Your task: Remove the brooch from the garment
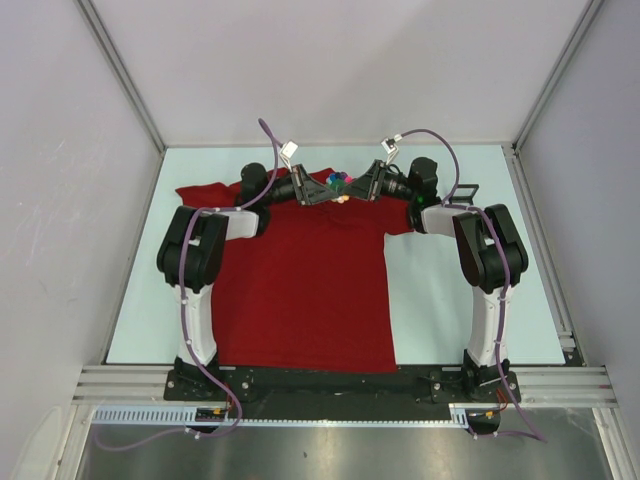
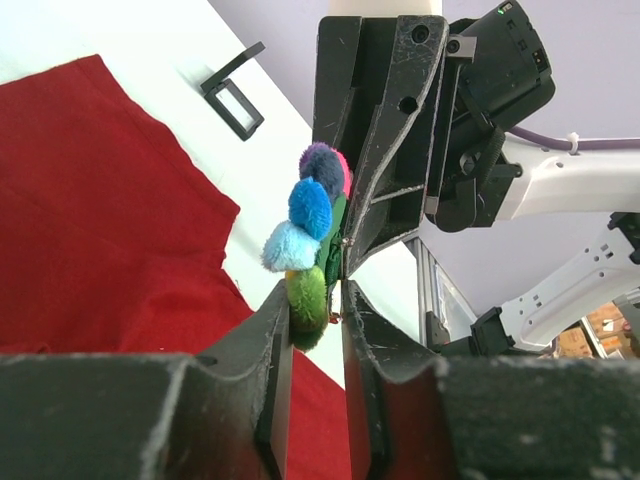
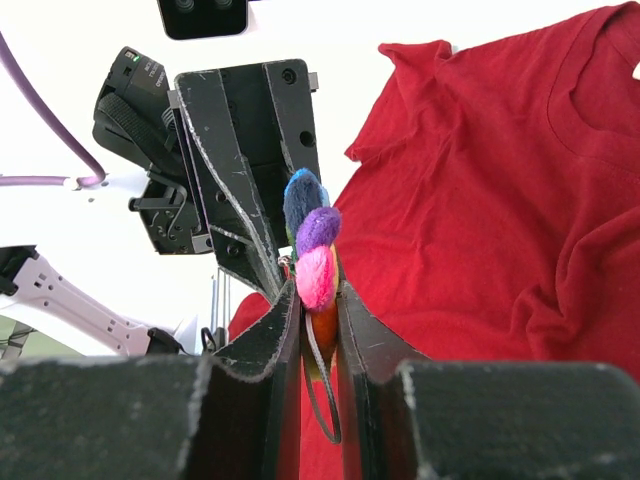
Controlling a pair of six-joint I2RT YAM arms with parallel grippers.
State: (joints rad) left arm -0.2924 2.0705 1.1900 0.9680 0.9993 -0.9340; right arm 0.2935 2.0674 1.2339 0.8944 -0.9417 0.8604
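Left wrist: left hand (image 2: 315,300) and right hand (image 2: 347,248), nearly closed, both pinch the brooch (image 2: 310,215).

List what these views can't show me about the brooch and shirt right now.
- Clasp of the brooch: hidden between the left tool and right tool in both wrist views.
- Whether it is pinned to the shirt: top view, too small, and both tools cover it.
- Collar: top view, under the tools; right wrist view, cut off by the right edge.
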